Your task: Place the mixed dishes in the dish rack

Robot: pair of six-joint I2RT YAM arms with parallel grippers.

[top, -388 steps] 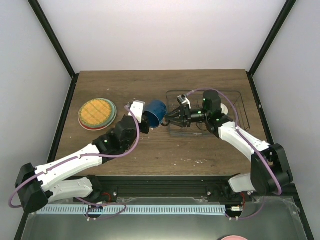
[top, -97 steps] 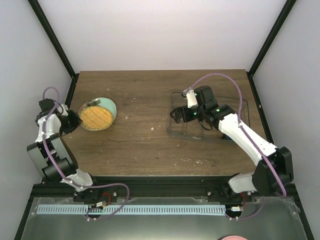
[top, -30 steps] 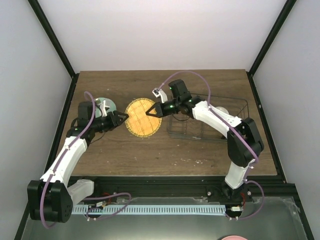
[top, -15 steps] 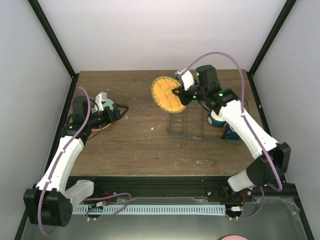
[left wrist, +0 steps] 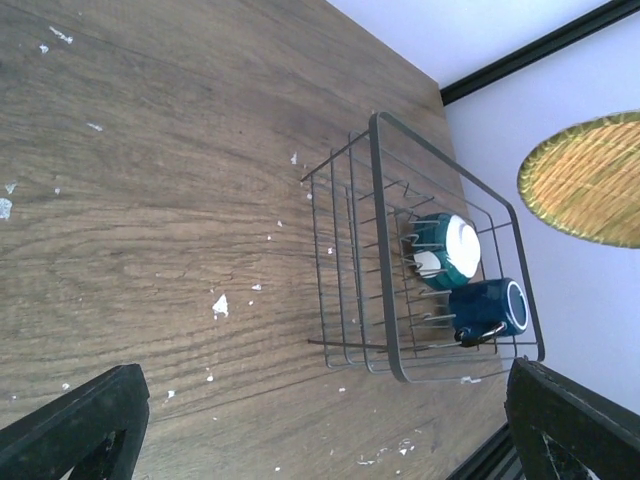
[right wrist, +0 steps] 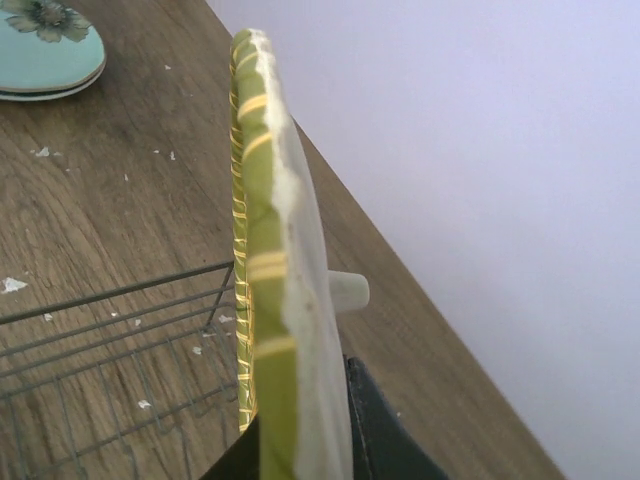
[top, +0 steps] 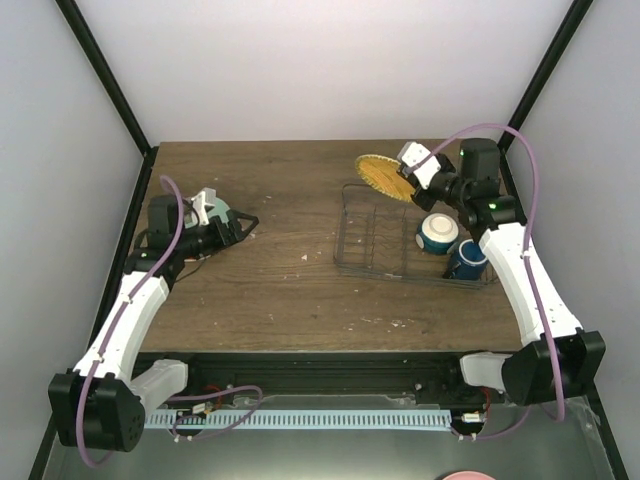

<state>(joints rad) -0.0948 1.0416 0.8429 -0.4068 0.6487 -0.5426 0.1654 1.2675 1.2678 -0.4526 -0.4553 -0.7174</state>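
My right gripper (top: 410, 176) is shut on the rim of the yellow-orange plate (top: 384, 177), held tilted in the air above the far edge of the dish rack (top: 341, 232). In the right wrist view the plate (right wrist: 268, 290) stands edge-on between the fingers (right wrist: 372, 430), over the rack's wires (right wrist: 120, 292). A cream-lined bowl (top: 437, 232) and a dark blue mug (top: 466, 258) sit in the rack's right end. My left gripper (top: 243, 228) is open and empty, just right of the mint green plate (top: 224, 213). Its wrist view shows the rack (left wrist: 385, 250), bowl (left wrist: 447, 250), mug (left wrist: 487, 308) and raised plate (left wrist: 585, 180).
The mint green plate with its flower mark (right wrist: 45, 50) lies flat at the table's left, on top of another plate. The rack's left slots hold nothing. Black frame posts stand at the table's corners, and white walls close the back and sides.
My right gripper has carried the yellow-orange plate rightward, from over the rack's left end to above its far edge, left of the middle. My left gripper has opened almost fully and stayed near the mint plate.
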